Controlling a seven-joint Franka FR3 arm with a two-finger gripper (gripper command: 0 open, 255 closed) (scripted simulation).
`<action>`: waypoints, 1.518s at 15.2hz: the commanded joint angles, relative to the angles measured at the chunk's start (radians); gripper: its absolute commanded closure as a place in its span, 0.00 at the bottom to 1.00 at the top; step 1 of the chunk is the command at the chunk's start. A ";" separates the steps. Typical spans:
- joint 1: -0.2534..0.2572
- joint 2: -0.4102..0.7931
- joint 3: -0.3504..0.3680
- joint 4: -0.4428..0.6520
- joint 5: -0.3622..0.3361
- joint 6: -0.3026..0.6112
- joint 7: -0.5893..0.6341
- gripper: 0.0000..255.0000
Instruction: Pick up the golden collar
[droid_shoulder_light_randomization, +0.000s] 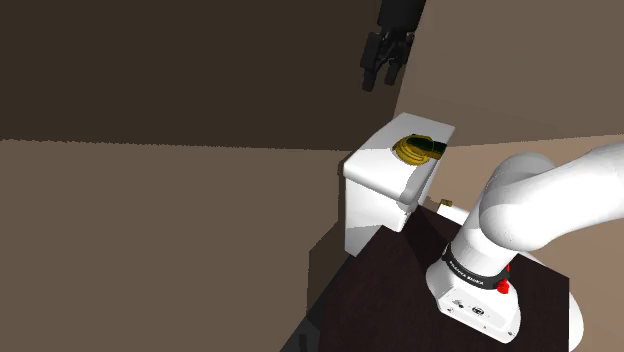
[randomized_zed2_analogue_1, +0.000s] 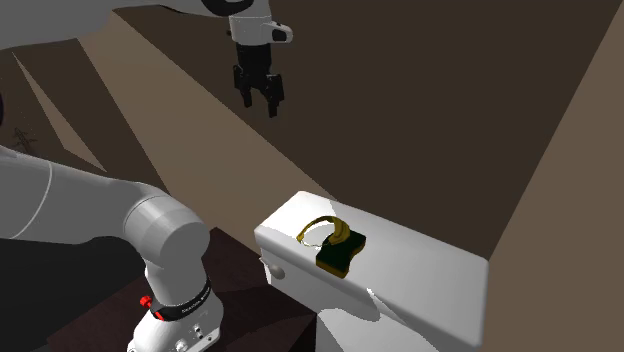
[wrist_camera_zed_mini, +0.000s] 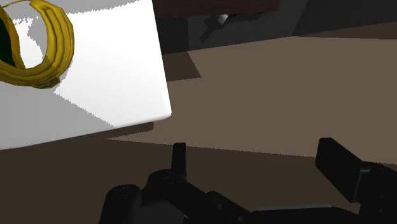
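Two black fingers of my gripper (droid_shoulder_light_randomization: 383, 78) stand spread with nothing between them, hanging high above the white tank (droid_shoulder_light_randomization: 372, 185) and well apart from it. I see the golden collar (wrist_camera_zed_mini: 63, 44) lying on the tank's flat top, a dark block (randomized_zed2_analogue_1: 340, 255) at one end.

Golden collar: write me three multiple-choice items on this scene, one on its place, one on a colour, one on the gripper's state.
1. Where does the collar lie?
A. in a drawer
B. on top of the white tank
C. hung on a hook

2. What colour is the arm's gripper?
A. black
B. white
C. red

3. How do the gripper's fingers stand?
A. shut on the collar
B. shut on nothing
C. open, apart

Key:
1 B: the shoulder view shows it resting on the tank's top.
2 A: it is all black.
3 C: the wrist view shows them apart with nothing between.
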 joint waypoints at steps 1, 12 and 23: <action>0.000 0.000 0.000 0.000 0.000 0.000 0.000 0.00; -0.077 -0.092 -0.152 -0.297 -0.153 0.154 -0.185 0.00; -0.205 -0.033 -0.351 -0.481 -0.363 0.371 -0.375 0.00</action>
